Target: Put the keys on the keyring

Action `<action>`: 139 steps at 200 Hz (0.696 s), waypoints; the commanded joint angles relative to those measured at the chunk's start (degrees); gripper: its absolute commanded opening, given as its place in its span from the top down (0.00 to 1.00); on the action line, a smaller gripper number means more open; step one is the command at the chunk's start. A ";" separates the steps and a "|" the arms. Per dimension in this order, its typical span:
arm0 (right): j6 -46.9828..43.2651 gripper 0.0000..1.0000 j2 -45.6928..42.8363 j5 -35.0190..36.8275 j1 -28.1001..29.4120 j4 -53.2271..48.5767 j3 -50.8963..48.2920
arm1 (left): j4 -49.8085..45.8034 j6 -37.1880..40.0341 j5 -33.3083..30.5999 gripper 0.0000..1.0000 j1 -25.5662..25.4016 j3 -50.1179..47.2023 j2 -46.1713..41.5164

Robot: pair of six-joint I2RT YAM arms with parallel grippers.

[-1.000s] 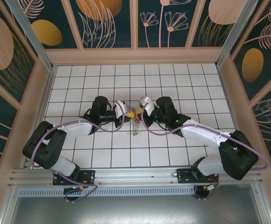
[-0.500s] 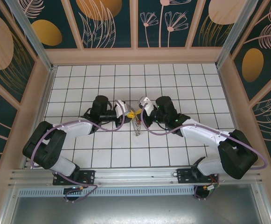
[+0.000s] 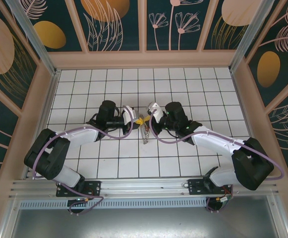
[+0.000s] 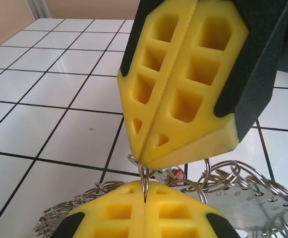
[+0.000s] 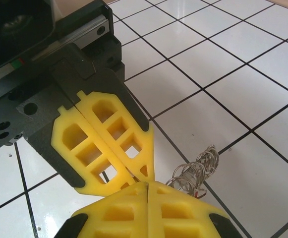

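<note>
Two grippers meet tip to tip at centre of top view, above white tiled counter. On left gripper, jaws pressed fully together, pinching thin wire of keyring. On right gripper, jaws likewise closed flat, same wire loop entering seam. Rest of keyring trails from tips toward lower centre of frame, small rings bunched along it. One red key head peeks among rings, just under right gripper tip.
</note>
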 commanded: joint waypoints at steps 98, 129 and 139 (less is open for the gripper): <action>3.10 1.00 1.09 3.86 -2.32 -0.88 -0.80 | 11.18 -3.27 3.18 1.00 0.23 -3.14 -1.80; 4.63 1.00 1.92 2.38 -3.41 -1.00 -0.66 | 12.15 -3.28 4.17 1.00 0.25 -3.57 -2.03; 4.98 1.00 2.05 1.69 -3.76 -1.25 -0.60 | 12.88 -3.44 4.17 1.00 0.27 -3.93 -2.18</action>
